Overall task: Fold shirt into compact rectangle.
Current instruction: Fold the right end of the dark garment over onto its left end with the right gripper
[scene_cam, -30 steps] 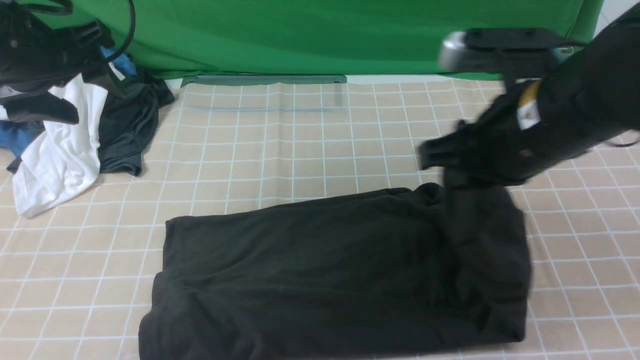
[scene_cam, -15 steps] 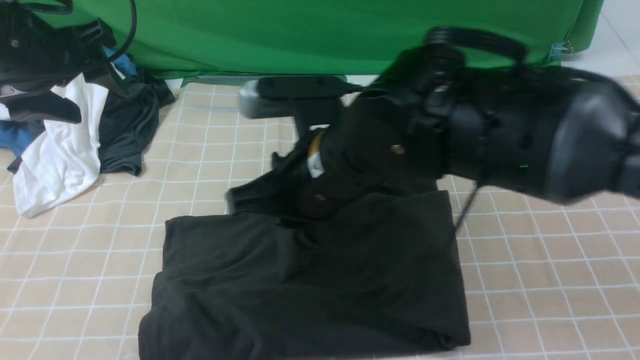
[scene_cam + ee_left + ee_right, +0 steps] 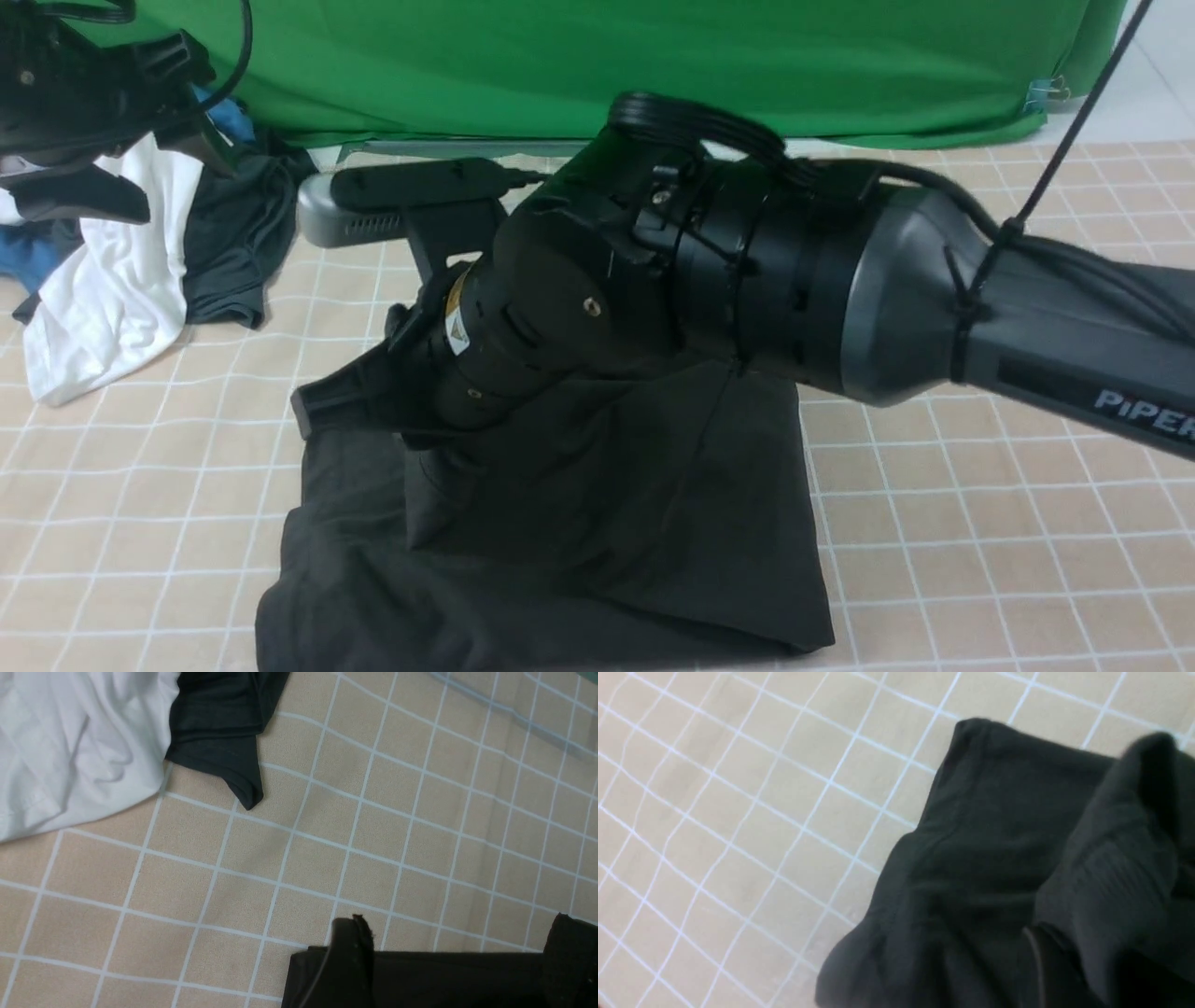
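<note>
Large black soft-knit T-shirt point(image 3: 597, 523): right claw point(image 3: 411, 425) pinching fabric edge, dragging flap across below itself to halve width; left claw point(image 3: 460, 956) hanging spread, idle.

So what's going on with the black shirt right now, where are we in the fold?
The right gripper is over the shirt, carrying its right-hand portion across toward the left, so one layer now lies doubled over the other. In the right wrist view, fabric drapes by a finger; whether it is clamped is unclear. The left gripper hangs open near the white garment and dark grey garment, touching nothing.
</note>
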You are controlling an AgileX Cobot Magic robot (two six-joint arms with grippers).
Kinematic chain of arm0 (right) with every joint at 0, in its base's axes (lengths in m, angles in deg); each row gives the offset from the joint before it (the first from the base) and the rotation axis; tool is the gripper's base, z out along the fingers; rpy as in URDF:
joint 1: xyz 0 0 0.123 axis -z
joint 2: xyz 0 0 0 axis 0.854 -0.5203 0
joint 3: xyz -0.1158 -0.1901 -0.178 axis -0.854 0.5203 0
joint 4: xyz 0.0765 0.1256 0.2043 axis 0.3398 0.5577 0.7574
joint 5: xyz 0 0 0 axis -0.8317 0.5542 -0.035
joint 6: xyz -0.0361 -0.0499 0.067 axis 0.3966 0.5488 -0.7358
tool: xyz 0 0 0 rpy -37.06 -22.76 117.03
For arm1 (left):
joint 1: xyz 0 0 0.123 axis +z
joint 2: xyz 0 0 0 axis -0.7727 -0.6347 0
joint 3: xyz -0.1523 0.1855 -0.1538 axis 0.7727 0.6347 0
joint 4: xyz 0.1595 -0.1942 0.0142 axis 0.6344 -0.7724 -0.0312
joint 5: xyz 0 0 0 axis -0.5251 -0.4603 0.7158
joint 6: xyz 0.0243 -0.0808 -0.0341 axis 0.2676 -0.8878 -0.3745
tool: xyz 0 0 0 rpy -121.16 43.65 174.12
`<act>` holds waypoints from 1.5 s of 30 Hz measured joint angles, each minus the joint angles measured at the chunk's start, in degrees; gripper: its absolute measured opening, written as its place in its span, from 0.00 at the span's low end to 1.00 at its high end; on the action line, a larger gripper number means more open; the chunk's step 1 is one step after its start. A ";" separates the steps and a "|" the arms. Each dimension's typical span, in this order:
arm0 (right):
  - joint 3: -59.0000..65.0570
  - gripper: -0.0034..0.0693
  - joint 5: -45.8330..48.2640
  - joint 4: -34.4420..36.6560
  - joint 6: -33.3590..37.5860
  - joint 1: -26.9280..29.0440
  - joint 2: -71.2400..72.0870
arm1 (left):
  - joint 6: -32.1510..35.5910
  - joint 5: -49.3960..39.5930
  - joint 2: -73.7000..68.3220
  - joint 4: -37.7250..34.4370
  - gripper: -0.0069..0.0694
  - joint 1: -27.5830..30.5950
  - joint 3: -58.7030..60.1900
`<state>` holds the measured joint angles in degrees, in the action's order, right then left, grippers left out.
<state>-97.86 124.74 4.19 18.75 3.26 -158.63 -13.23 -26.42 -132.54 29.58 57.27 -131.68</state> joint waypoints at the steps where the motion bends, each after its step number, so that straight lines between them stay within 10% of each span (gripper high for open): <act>1: 0.00 0.19 -0.06 0.07 0.05 -0.20 -0.11 | 0.00 0.00 0.00 0.00 0.75 0.00 0.00; 19: -0.29 0.31 -6.82 1.51 5.46 -1.93 -2.83 | 0.05 0.00 0.00 -0.90 0.75 0.00 0.00; 26: -0.52 0.10 -1.96 1.51 11.96 -1.02 -3.71 | 0.10 0.00 0.00 -1.28 0.75 0.00 0.00; 45: -0.52 0.09 -1.56 4.49 15.38 -4.15 -7.90 | 0.10 0.17 0.00 -1.61 0.75 0.00 0.00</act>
<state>-98.38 123.18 8.68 34.14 -0.89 -166.53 -13.13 -26.24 -132.54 27.97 57.27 -131.68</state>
